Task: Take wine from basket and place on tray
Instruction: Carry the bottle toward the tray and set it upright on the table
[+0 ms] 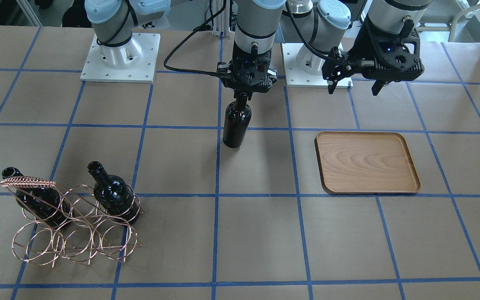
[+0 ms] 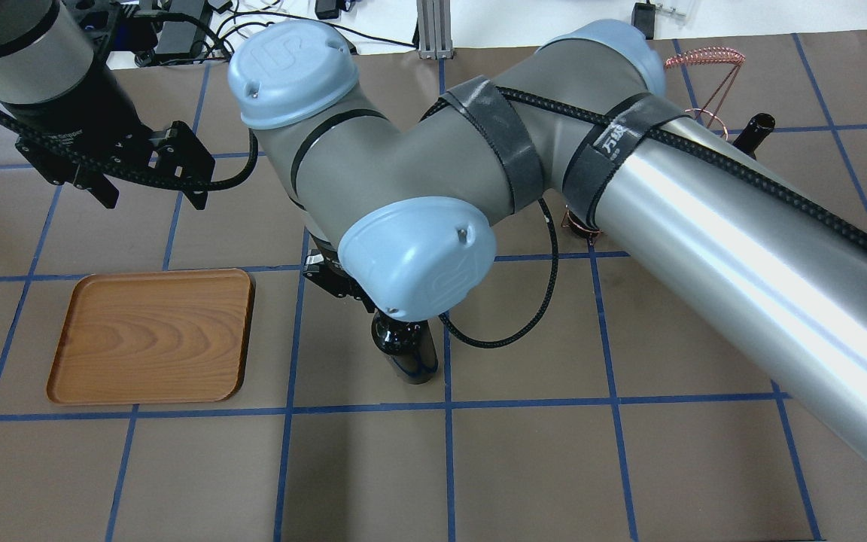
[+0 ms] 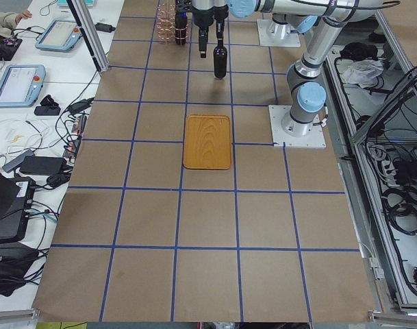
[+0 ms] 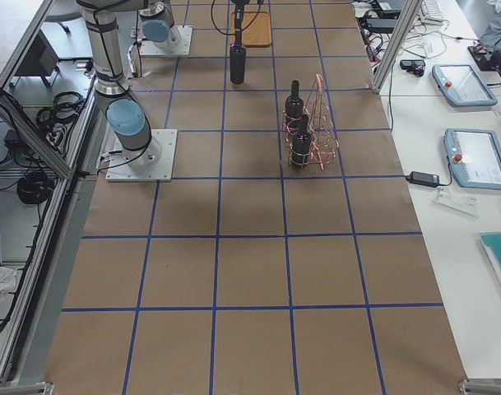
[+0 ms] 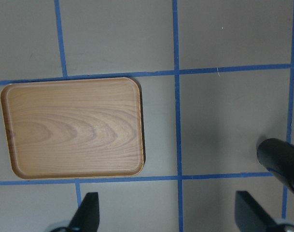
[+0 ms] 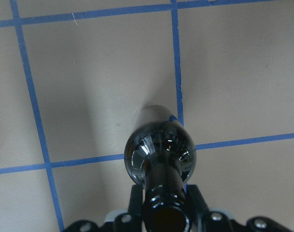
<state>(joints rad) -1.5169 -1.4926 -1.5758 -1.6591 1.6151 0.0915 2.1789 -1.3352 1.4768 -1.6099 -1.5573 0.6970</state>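
Observation:
My right gripper (image 1: 242,96) is shut on the neck of a black wine bottle (image 1: 236,125) and holds it upright at mid table, between basket and tray. I cannot tell whether its base touches the table. The right wrist view looks down the bottle (image 6: 160,154) from the gripper (image 6: 163,212). The wooden tray (image 1: 367,162) lies flat with nothing on it. My left gripper (image 1: 354,88) hangs open above the table behind the tray, with the tray (image 5: 74,128) below it in its wrist view. The copper wire basket (image 1: 73,233) holds two more bottles (image 1: 36,196) (image 1: 113,191).
The table is brown paper with a blue tape grid (image 1: 217,196). The right arm's long forearm (image 2: 742,248) crosses the overhead view and hides most of the basket; only its coiled handle (image 2: 704,59) and one bottle neck (image 2: 753,132) show there.

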